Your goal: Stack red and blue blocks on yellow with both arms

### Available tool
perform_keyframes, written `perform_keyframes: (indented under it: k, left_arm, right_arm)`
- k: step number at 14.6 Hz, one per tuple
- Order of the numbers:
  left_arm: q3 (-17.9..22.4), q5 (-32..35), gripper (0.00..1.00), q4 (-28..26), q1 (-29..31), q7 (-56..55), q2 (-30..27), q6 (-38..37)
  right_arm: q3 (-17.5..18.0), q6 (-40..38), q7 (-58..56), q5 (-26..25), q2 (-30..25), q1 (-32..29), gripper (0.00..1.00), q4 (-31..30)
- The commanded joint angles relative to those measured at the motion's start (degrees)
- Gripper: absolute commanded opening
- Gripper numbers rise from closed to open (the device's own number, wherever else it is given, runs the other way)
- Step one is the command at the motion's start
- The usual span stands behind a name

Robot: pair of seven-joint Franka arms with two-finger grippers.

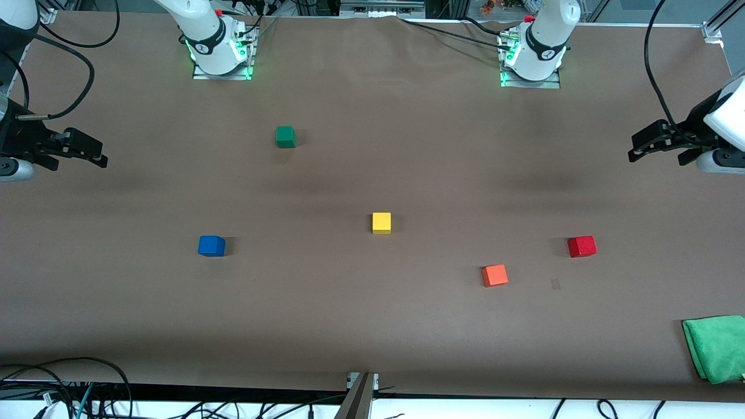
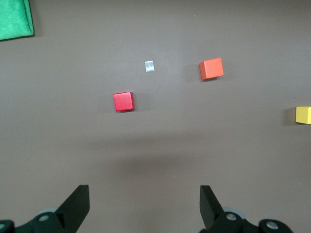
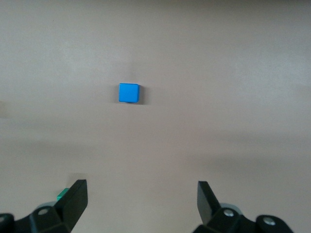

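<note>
Front view, nearest: an orange cube (image 1: 495,275) is seen, with a green cloth (image 1: 717,347) at the left arm's end of the table.
Red block (image 1: 582,246): set apart on the table (image 1: 372,326), toward the left arm's end.
Blue block (image 1: 211,245): set toward the right arm's end.
Yellow cube (image 1: 381,223): placed mid-table, slightly farther.
Green cube (image 1: 285,137): farthest.
Left gripper (image 1: 657,142): held wide open, empty, above its table end.
Right gripper (image 1: 78,149): likewise spread, nothing held.
</note>
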Motion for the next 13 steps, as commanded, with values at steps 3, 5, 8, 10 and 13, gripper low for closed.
perform_keyframes:
  k: [3,5,8,10,13]
  left_arm:
    - [0.47,-0.66,1.0,1.14,0.34,2.29,0.34,-0.95]
    - [0.47,-0.66,1.0,1.14,0.34,2.2,0.34,-0.95]
    - [0.21,3.02,1.0,0.62,0.16,3.95,0.43,-0.95]
    - [0.11,5.4,1.0,0.27,0.07,6.76,1.04,-0.78]
    - [0.47,5.58,1.0,-0.17,0.51,7.56,3.76,2.63]
  right_arm:
    - [-0.04,-0.32,-0.76,0.3,-0.84,-0.18,1.0,-0.46]
    - [-0.04,-0.32,-0.76,0.3,-0.84,-0.18,1.0,-0.45]
    - [-0.04,-0.41,-0.76,0.3,-0.84,-0.18,1.0,-0.45]
    - [-0.04,-0.41,-0.76,0.3,-0.93,-0.18,1.0,-0.54]
    - [0.05,-0.32,-0.76,0.22,-0.84,-0.18,1.0,-0.37]
